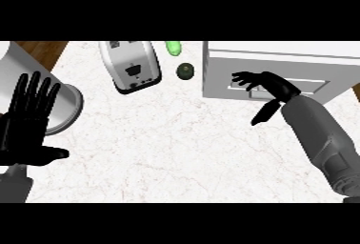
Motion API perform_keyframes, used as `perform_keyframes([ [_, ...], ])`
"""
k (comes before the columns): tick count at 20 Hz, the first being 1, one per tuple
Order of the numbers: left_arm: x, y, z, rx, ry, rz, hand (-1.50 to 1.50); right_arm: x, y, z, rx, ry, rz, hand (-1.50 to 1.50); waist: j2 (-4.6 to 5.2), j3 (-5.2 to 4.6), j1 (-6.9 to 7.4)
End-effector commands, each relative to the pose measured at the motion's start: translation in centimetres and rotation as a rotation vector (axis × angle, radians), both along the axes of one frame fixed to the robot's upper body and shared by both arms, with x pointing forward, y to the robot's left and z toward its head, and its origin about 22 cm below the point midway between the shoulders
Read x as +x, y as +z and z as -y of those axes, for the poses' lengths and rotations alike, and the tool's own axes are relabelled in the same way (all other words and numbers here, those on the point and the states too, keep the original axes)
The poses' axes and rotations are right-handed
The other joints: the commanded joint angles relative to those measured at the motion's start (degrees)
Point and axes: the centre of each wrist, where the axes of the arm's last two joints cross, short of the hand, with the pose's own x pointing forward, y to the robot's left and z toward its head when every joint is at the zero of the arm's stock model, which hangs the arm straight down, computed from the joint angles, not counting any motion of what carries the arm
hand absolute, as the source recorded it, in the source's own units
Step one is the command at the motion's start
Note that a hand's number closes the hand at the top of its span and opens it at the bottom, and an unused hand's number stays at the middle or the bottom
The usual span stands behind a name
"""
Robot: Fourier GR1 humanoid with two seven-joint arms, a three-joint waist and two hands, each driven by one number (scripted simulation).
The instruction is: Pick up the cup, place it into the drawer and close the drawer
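Note:
The white drawer unit [281,64] stands at the counter's upper right, its front face toward me with a recessed handle [309,86]. My right hand [275,86] lies against that front over the handle's left part. Its fingers [244,78] are spread and only slightly bent, and its thumb [262,116] points down; it holds nothing. No cup shows anywhere in the head view, and the inside of the drawer is hidden. My left hand [28,128] rests open at the left edge, fingers up.
A silver toaster [130,66] lies at the top centre. Beside it are a bright green object [173,47] and a dark green round one [185,70]. A large grey cylinder [67,102] sits at the left behind my left hand. Wood floor [42,50] shows past the counter's top-left corner.

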Motion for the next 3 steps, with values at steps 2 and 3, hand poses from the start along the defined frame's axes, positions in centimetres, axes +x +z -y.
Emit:
perform_keyframes([
  [2,0.6,0.1,0.2,0.013,-0.004,0.003,-1.50,1.0,2.1,1.3,-0.075,-0.154,0.037,-1.50,1.92,0.31,1.03],
  [3,0.5,-0.1,-0.2,0.014,-0.006,-0.002,-1.50,1.1,2.8,2.4,-0.075,-0.160,0.047,-1.50,2.22,0.31,1.40],
])
